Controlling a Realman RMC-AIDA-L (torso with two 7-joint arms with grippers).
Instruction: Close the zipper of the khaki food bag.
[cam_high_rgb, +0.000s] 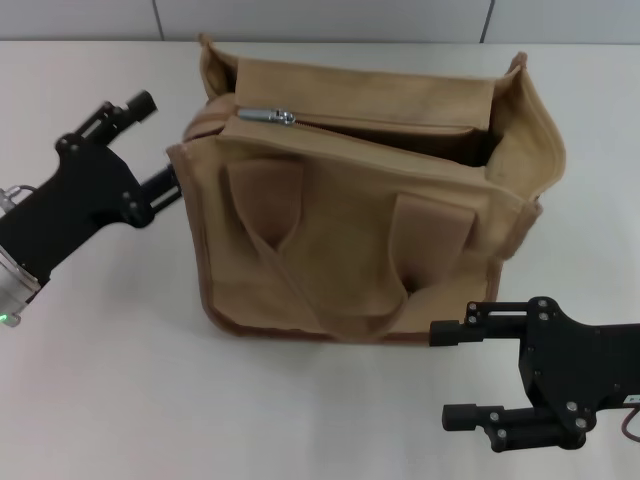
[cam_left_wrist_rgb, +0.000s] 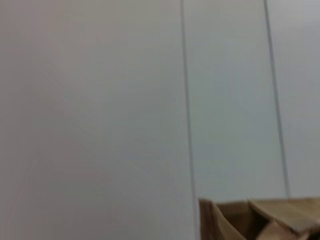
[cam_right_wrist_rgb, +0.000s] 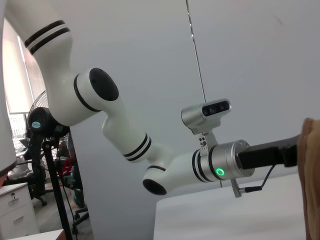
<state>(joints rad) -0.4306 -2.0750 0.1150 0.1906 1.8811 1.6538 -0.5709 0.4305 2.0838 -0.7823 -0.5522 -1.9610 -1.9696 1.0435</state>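
Note:
The khaki food bag (cam_high_rgb: 350, 230) stands upright in the middle of the white table, a looped strap handle hanging down its front. Its top gapes open. The zipper (cam_high_rgb: 380, 128) runs along the top, with the silver pull tab (cam_high_rgb: 265, 116) at the bag's left end. My left gripper (cam_high_rgb: 156, 145) is open beside the bag's left side, its lower finger right at the bag's edge. My right gripper (cam_high_rgb: 447, 372) is open, low at the front right, just below the bag's bottom corner. A bag corner shows in the left wrist view (cam_left_wrist_rgb: 260, 220).
The table (cam_high_rgb: 110, 380) is white, with a grey panelled wall (cam_high_rgb: 320, 18) behind it. The right wrist view shows my left arm (cam_right_wrist_rgb: 165, 165), the bag's edge (cam_right_wrist_rgb: 312, 180), and a fan on a stand (cam_right_wrist_rgb: 42, 125) off the table.

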